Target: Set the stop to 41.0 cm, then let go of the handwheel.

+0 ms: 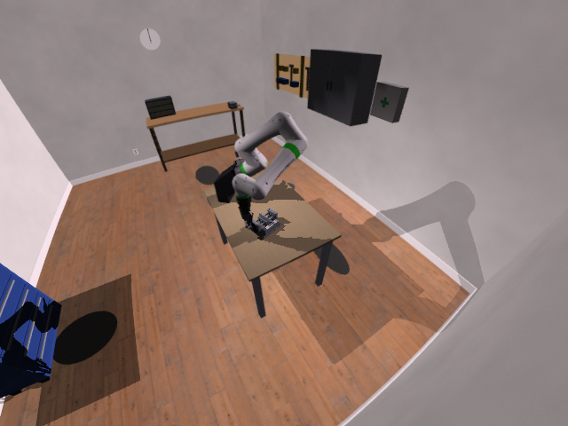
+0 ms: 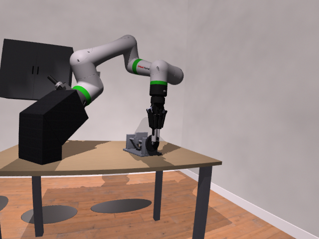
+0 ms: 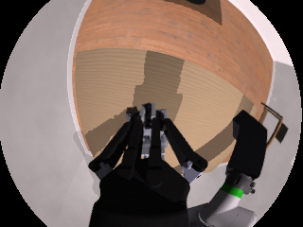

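The claw [image 2: 155,141] points straight down from the white arm [image 2: 108,51] and is closed narrow on the black handwheel [image 2: 150,146], its fingers [image 2: 153,139] pinching the wheel's rim from above. The handwheel sits at one end of a small grey stop fixture [image 2: 136,146], which rests on the bench [image 2: 180,160] near its middle, well apart from every edge. In the top view the fixture [image 1: 268,222] lies just ahead of the arm's black base block [image 1: 224,185], which occupies the bench's far corner. The stop's position along the fixture is too small to read.
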`<state>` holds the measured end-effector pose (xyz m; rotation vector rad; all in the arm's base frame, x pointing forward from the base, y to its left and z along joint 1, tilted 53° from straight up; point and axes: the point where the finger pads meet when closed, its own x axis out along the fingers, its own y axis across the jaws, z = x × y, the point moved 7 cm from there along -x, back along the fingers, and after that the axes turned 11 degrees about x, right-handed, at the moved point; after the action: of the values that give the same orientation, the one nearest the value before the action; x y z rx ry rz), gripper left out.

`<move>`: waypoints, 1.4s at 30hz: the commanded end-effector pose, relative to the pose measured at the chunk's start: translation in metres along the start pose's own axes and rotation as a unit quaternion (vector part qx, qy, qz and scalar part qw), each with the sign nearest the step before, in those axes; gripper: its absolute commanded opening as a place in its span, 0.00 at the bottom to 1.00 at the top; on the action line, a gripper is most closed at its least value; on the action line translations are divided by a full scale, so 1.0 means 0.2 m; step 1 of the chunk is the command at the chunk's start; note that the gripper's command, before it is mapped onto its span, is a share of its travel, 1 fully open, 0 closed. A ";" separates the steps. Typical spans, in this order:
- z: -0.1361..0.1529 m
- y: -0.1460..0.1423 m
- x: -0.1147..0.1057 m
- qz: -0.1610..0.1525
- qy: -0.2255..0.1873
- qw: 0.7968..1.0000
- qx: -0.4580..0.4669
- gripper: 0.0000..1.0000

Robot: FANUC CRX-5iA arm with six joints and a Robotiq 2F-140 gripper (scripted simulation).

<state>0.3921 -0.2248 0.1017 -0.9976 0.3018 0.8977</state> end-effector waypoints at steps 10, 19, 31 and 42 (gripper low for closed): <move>0.01 -0.04 -0.01 0.000 0.000 1.000 0.000 0.04; 0.02 -0.09 0.00 0.000 0.000 1.000 0.000 0.04; 0.03 -0.14 0.02 0.000 0.000 1.000 0.000 0.04; 0.04 -0.19 0.07 0.000 0.000 1.000 0.000 0.04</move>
<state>0.4246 -0.2219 0.1200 -0.9978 0.3013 0.8971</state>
